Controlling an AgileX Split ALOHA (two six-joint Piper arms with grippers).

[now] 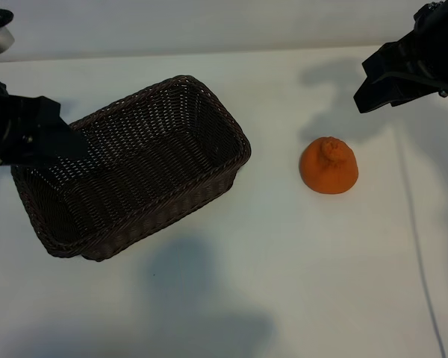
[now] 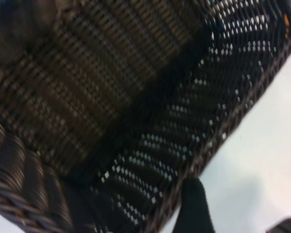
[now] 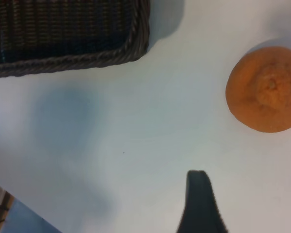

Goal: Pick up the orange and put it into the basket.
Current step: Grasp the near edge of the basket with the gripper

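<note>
Right claw [image 1: 366, 95], jaws released, hovers nearest the orange [image 1: 328, 165], beyond it from the basket [image 1: 209, 97].

Orange [image 3: 264, 89] sitting on the white tabletop [image 3: 136, 145], knob up, well apart from the basket [image 3: 63, 34]. Only one rounded corner of the dark woven basket visible, with its braided rim and a stretch of wicker wall, empty inside as far as shown. One black fingertip [image 3: 200, 204] of the right claw [image 3: 247, 206] poking in above bare tabletop near the orange, not touching it, jaws apart and holding nothing.
</note>
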